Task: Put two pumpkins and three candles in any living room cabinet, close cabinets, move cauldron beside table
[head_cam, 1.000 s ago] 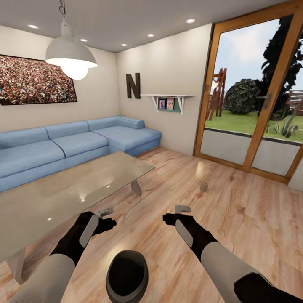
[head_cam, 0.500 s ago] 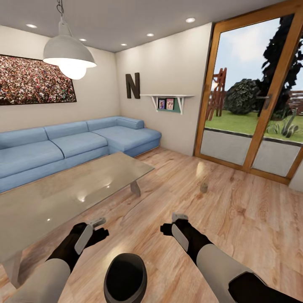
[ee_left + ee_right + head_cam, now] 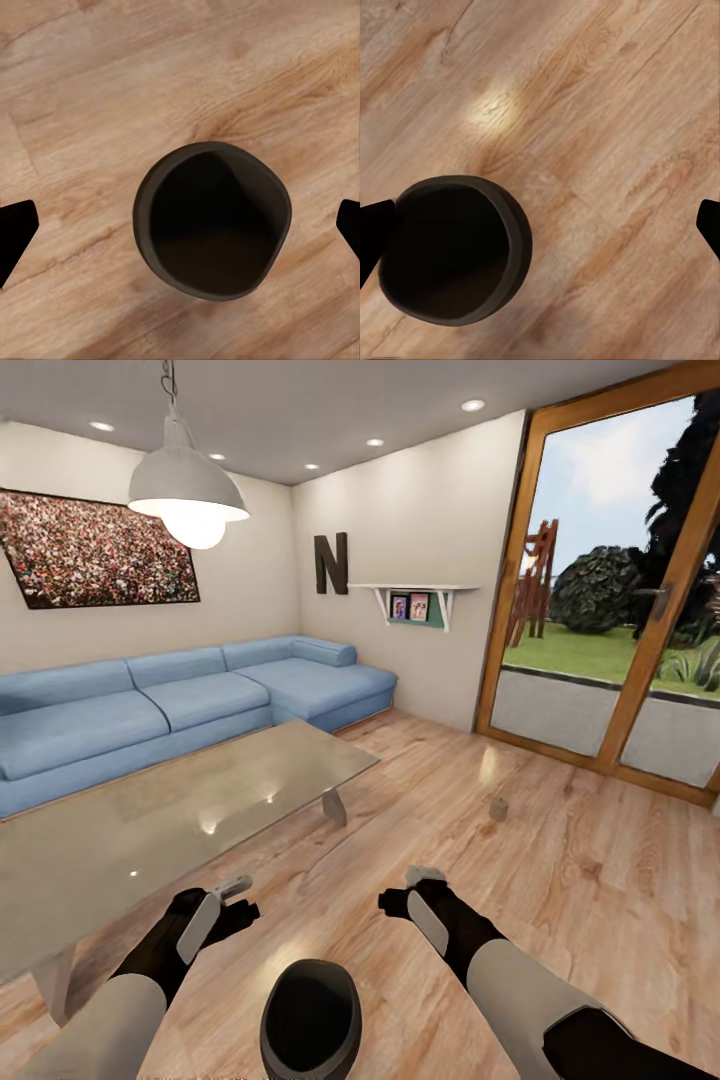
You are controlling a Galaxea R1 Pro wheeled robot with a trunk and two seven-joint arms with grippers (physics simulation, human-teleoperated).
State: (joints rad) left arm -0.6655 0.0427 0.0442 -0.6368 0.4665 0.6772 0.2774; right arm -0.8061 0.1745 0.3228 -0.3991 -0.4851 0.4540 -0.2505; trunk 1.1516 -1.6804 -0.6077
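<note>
The black cauldron (image 3: 310, 1020) stands on the wood floor just in front of me, its wide mouth up, and appears again in the left wrist view (image 3: 212, 220) and the right wrist view (image 3: 454, 251). My left gripper (image 3: 235, 887) hangs open above the floor beside the glass table (image 3: 150, 830). My right gripper (image 3: 425, 875) is open too, on the cauldron's other side. Both are empty, and black fingertips (image 3: 15, 232) sit far apart at the picture edges. One beige candle (image 3: 498, 809) stands on the floor further ahead. The pumpkins and the cabinet are out of view.
A blue corner sofa (image 3: 200, 700) runs along the back wall behind the table. A glass door in a wooden frame (image 3: 610, 660) fills the right wall. A pendant lamp (image 3: 188, 495) hangs over the table. Open wood floor lies between the table and the door.
The whole picture has shifted right, so the camera has turned. Both arms have drawn back slightly toward me since a second ago. The cauldron keeps its place before me.
</note>
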